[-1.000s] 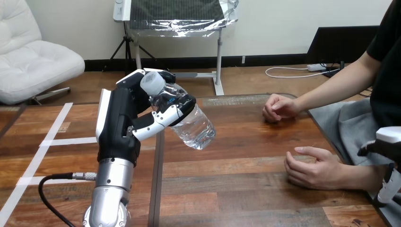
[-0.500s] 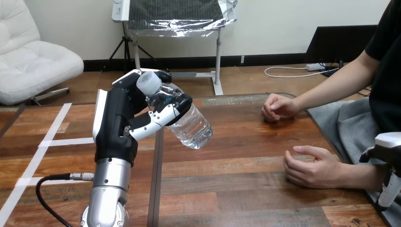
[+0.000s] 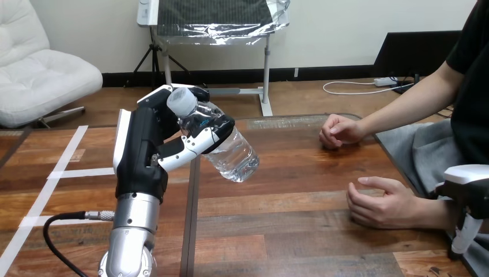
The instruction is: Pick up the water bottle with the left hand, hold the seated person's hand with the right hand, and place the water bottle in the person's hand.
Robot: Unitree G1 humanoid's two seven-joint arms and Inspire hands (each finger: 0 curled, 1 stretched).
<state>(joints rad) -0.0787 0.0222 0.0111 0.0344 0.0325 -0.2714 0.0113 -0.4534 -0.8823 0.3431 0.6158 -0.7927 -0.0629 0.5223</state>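
My left hand (image 3: 147,153) is raised above the table's left half, its fingers and thumb curled round a clear water bottle (image 3: 222,144) with a white cap. The bottle tilts, cap up and to the left, base down to the right, off the table. The person's near hand (image 3: 380,202) rests loosely curled on the table at the right. A second hand of theirs (image 3: 340,130) lies farther back as a loose fist. My right hand (image 3: 466,199) comes in at the right edge, just beside the near hand's wrist; whether it touches I cannot tell.
The wooden table (image 3: 288,231) has white tape lines (image 3: 52,184) across its left part. A dark seam runs down the table under my left hand. The person's forearms reach in from the right side.
My right hand has slid a little left, closer to the wrist of the person's near hand. My left hand and the bottle have barely moved since half a second ago.
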